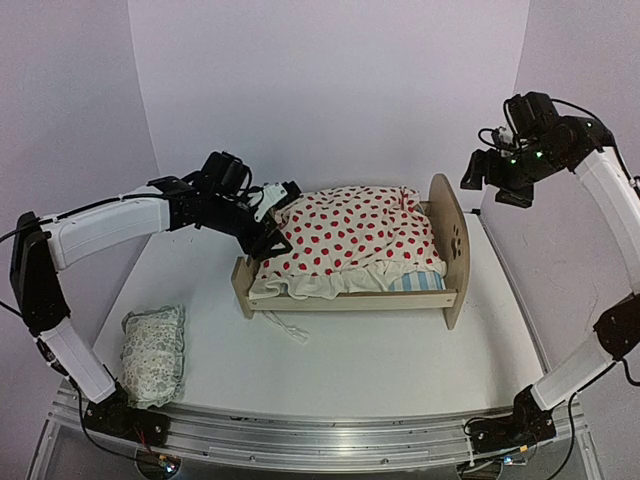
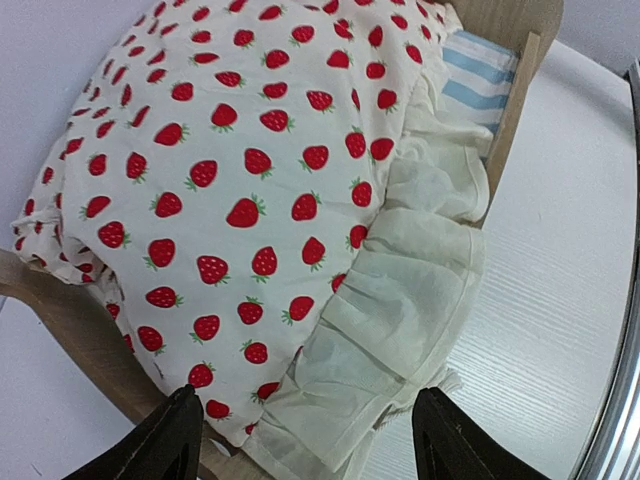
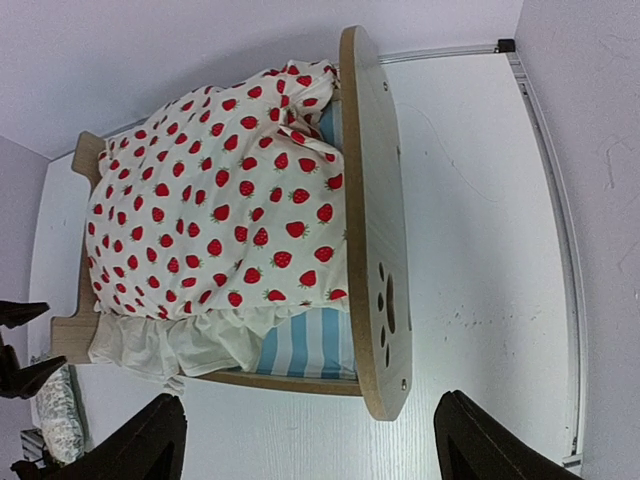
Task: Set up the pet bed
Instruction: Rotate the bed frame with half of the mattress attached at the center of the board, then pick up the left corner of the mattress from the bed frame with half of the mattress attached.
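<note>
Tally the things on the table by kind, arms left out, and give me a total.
wooden bed frame: 1
striped mattress: 1
strawberry-print blanket: 1
patterned pillow: 1
Total: 4

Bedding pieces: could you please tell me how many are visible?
3: the strawberry blanket over the bed frame, the striped mattress showing under it by the headboard, the pillow at the table's near-left corner. Others may hide underneath.
</note>
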Controlling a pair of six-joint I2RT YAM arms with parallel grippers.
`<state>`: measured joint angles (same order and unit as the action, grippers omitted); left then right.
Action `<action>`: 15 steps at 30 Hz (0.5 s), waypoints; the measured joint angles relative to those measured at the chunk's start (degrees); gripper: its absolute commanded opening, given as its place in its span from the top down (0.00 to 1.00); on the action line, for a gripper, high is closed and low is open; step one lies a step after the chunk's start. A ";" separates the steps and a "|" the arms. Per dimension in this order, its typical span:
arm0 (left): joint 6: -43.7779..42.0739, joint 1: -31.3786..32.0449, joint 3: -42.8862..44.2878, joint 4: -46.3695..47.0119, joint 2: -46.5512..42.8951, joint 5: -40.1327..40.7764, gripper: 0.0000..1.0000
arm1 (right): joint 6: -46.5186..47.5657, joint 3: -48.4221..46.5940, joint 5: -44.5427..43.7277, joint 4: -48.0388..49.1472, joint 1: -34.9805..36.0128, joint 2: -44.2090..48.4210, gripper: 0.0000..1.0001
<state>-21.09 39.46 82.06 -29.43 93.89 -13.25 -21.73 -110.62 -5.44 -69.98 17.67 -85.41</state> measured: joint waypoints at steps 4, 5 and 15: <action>-2.93 -0.11 0.45 -1.99 3.20 -2.21 0.30 | -0.72 -0.27 2.74 -0.32 0.00 2.27 0.13; -3.62 -0.15 0.46 -2.46 4.06 -2.51 0.33 | -1.14 -0.23 3.53 -0.36 0.00 2.77 0.13; -7.30 -0.09 0.46 -5.53 9.62 -2.29 0.38 | -5.86 3.91 11.00 -0.88 1.16 5.62 0.13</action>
<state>-28.39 39.38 82.52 -34.95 103.51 -15.54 -27.59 -106.71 5.56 -70.86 18.83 -79.79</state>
